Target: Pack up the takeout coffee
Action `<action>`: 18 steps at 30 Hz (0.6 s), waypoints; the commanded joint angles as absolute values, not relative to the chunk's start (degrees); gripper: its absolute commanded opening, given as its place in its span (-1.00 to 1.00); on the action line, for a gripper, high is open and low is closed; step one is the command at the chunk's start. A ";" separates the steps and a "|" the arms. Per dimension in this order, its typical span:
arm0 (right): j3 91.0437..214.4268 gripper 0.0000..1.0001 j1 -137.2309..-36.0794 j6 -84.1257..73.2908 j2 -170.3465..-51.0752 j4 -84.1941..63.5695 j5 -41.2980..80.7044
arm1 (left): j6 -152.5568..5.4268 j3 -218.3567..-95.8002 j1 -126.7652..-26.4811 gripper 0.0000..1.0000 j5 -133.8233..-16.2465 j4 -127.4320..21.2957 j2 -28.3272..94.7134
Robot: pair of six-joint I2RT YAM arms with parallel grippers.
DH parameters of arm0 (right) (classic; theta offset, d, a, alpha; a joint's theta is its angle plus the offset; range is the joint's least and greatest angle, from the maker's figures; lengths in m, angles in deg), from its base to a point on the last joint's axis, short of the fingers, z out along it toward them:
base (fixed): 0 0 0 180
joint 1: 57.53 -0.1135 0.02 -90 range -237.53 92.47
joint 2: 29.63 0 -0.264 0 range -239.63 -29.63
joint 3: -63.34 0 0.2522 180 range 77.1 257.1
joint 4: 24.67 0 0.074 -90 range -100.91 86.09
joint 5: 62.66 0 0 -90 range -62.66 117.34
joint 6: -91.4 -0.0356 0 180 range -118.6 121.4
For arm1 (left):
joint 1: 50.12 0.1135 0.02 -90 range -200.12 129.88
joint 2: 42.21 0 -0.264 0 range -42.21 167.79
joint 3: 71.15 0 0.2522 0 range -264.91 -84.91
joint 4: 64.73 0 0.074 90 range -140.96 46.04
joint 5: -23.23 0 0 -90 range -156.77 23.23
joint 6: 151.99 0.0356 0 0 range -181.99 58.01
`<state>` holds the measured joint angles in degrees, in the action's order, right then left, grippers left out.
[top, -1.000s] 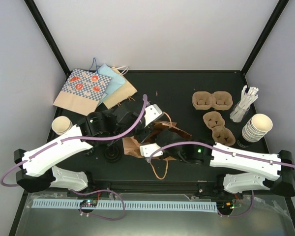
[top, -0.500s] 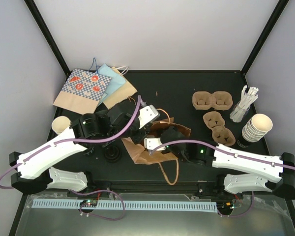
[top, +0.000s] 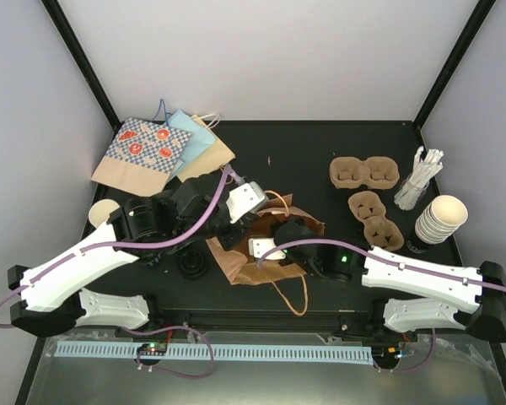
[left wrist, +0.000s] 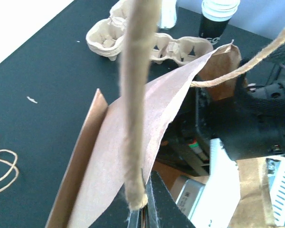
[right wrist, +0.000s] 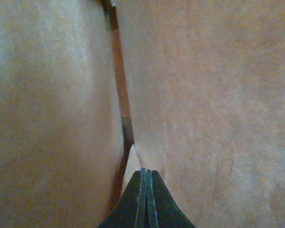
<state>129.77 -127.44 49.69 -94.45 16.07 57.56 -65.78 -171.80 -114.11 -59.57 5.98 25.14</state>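
At 6 o'clock in the left wrist view, left gripper clamped on the upper rim of the brown paper bag, right at the root of its twine handle. Handle rising straight to 12 o'clock, bag wall slanting toward 1 o'clock. Black right arm at 3 o'clock, close behind the bag.

Right wrist view: right gripper at 6 o'clock, fingers pressed together on a fold of the same bag, brown paper filling everything else.

From above: bag crumpled near the middle of the black table, both grippers meeting at it. Far carrier at 2 o'clock from the bag, near carrier at 3 o'clock, hollows open to view, both well apart from the bag. Stacked cups farther out at 3 o'clock, just beside the near carrier. Single cup at 9 o'clock, partly hidden by the left arm. Round black lid at 8 o'clock, near the bag.
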 commanded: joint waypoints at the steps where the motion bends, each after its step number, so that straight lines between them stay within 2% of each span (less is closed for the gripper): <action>1: 131.62 -0.98 -127.19 50.10 -95.06 15.54 57.98 | -68.15 -175.14 -114.55 -0.97 -64.57 2.90 24.50; 9: 130.68 -0.98 -128.22 50.97 -96.06 13.87 54.32 | -70.47 -175.24 -114.59 -0.97 -66.60 -1.12 25.78; 18: 123.85 -0.98 -128.11 52.53 -94.14 9.28 54.65 | -72.21 -179.25 -114.72 -0.97 -68.26 -0.91 25.69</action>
<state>126.81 -128.12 51.46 -95.36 11.94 55.20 -70.00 -174.10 -114.13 -64.80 2.20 26.80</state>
